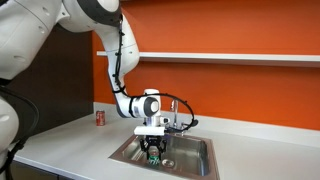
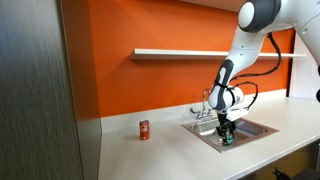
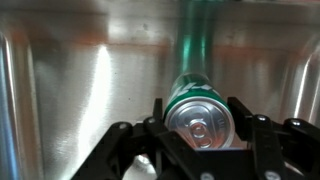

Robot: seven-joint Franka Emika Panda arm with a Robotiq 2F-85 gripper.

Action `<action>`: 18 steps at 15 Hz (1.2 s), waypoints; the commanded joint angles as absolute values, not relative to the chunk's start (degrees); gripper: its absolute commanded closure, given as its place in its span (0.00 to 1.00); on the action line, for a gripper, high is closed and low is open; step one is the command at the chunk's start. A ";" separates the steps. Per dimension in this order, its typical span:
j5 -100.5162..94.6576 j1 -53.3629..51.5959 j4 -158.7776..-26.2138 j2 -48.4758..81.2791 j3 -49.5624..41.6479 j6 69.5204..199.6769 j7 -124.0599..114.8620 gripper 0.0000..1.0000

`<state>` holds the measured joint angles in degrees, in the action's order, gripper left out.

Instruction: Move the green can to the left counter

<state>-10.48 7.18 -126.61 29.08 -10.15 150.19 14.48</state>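
Clamps the green can (image 3: 200, 112) in the gripper (image 3: 199, 128), with a finger (image 3: 157, 118) pressed against each flank and the silvery top turned toward the wrist camera. Hangs low inside the steel sink (image 1: 196, 160), wrist pointing straight down, well below the rim in both exterior views. Cannot tell whether the can's base rests on the basin floor or hangs just above it.

Looks like the end of the grasp step and the start of the carry: can secured, not yet out of the basin. Calls next for a straight vertical lift until the can's bottom clears the sink rim and stays off the faucet (image 1: 181, 118) just beside the wrist. Then calls for a sideways sweep toward the left counter (image 2: 150, 152), the wide white stretch reaching to the dark wall panel (image 2: 35, 95). Needs a set-down spot apart from the small red can (image 2: 144, 129) standing there, and an upright release.
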 commanded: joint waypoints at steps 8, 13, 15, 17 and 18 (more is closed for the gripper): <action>-10.91 7.27 -126.30 28.44 -9.65 148.28 11.45 0.60; -12.57 5.55 -126.47 26.37 -11.46 146.38 7.67 0.60; -13.23 4.96 -126.63 24.90 -11.91 145.34 6.29 0.60; -13.77 4.58 -126.58 23.47 -12.04 144.22 5.66 0.60; -14.14 4.34 -126.55 22.74 -12.09 143.64 5.14 0.60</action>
<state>-11.87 5.58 -126.36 26.73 -11.31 147.55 8.02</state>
